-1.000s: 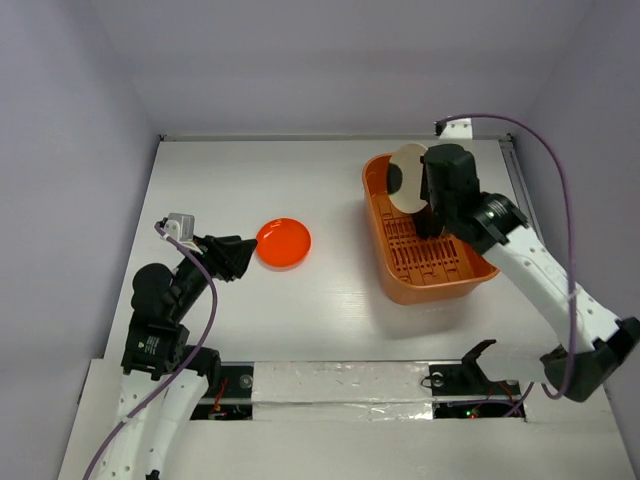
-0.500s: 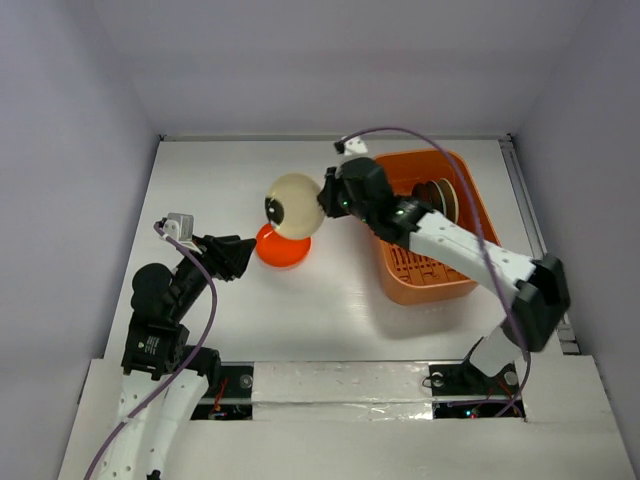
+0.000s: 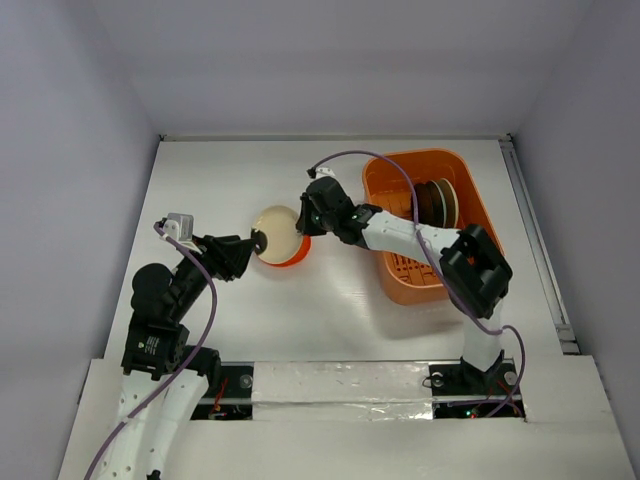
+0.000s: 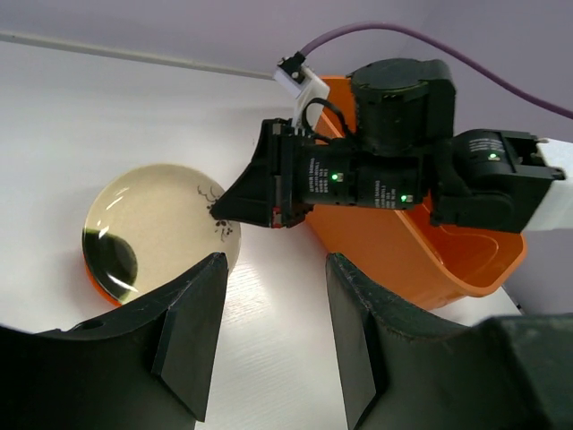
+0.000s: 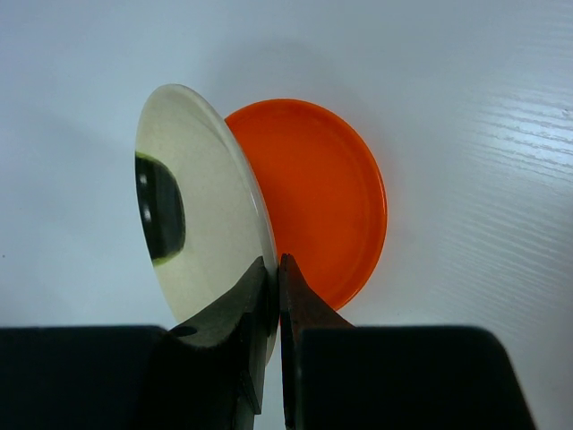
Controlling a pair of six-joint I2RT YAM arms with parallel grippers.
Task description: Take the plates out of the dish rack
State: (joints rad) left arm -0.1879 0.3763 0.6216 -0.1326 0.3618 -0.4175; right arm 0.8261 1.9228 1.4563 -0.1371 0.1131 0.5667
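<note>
Cream plate (image 5: 201, 206) in right end effector (image 5: 274, 278), orange-red plate (image 5: 327, 197) beneath; two plates (image 3: 437, 202) racked

A white counter (image 3: 220, 170) with a faint lined grain fills the enclosure, closed in by pale lavender walls (image 3: 320, 60) at the back and on both sides. A crinkled silvery strip (image 3: 340, 381) runs along its near edge, and a thin metal rail (image 3: 536, 245) lines its right side.

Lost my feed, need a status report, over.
Right end effector shut on cream plate, tilted over orange-red plate. Left end effector open, close beside them. More plates standing in dish rack.
</note>
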